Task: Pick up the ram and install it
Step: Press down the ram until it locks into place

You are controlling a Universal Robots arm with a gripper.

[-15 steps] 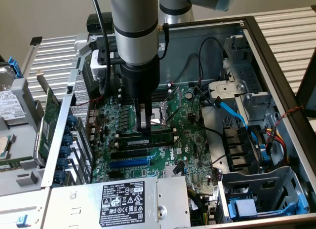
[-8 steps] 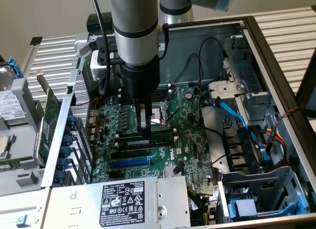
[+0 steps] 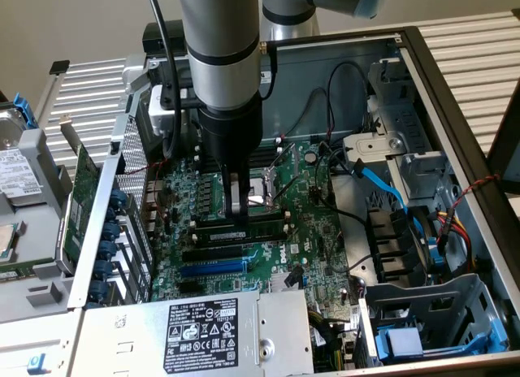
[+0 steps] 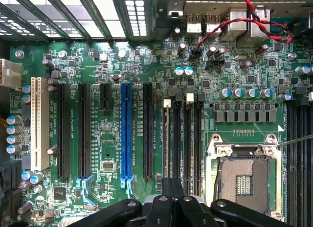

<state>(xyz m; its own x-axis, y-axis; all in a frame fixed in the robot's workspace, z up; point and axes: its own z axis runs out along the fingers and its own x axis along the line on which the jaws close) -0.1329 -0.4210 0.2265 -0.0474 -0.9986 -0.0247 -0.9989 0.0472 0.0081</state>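
- Centre of the exterior frame: I have the gripper [image 3: 240, 205] down inside the open case [image 3: 455, 93], fingers pressed together, directly over the ram [image 3: 244, 228].
- The ram, a thin green stick, lies along its slot just in front of the CPU socket [image 3: 262, 197]. The fingertips meet its top edge; I cannot tell whether they pinch it or only press on it.
- My judgement: the pick-up is done and the install step is in hand, the stick at its slot. Whether it is fully seated I cannot tell from here.
- What the seating calls for, as I judge it: a straight downward push, even along the stick's length, with the edge square in the slot.
- Wrist frame, bottom centre: the black, bolted gripper [image 4: 171, 200] body crowds the lower edge, above the memory slots [image 4: 182, 139], narrow black channels with white end clips.
- The board [image 4: 98, 60] is matte green, studded with silver capacitors. A blue slot [image 4: 125, 139] stands among long black ones, a white slot [image 4: 39, 124] at left.
- Socket: a bright metal frame around a dull grid of pins.
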